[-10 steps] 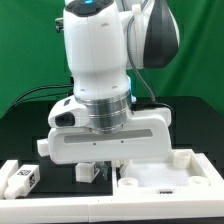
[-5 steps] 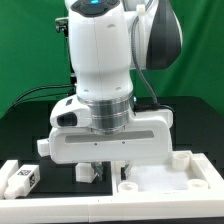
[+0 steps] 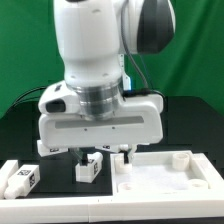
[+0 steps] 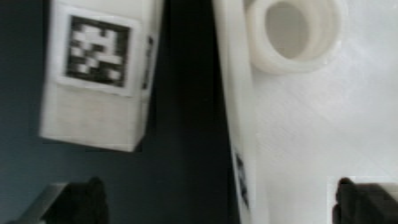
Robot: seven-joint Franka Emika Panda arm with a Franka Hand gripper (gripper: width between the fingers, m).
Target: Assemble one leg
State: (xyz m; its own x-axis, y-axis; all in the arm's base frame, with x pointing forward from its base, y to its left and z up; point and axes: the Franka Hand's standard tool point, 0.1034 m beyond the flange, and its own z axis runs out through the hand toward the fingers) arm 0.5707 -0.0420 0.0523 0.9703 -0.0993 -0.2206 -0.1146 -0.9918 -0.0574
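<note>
While the fingers point(image 4: 75, 206) hang wide and empty, the leg point(image 4: 98, 85) lies beside the tray's point(image 4: 320, 130) edge. Bare bench point(image 4: 187, 100) parts them.

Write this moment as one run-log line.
end effector: open, empty | short white plastic tagged leg: ungrasped | large flat white tray: beside leg, apart

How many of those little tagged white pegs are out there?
2. One leg sits under the gripper beside the tray; another at the exterior view's far left. The arm may hide more.
</note>
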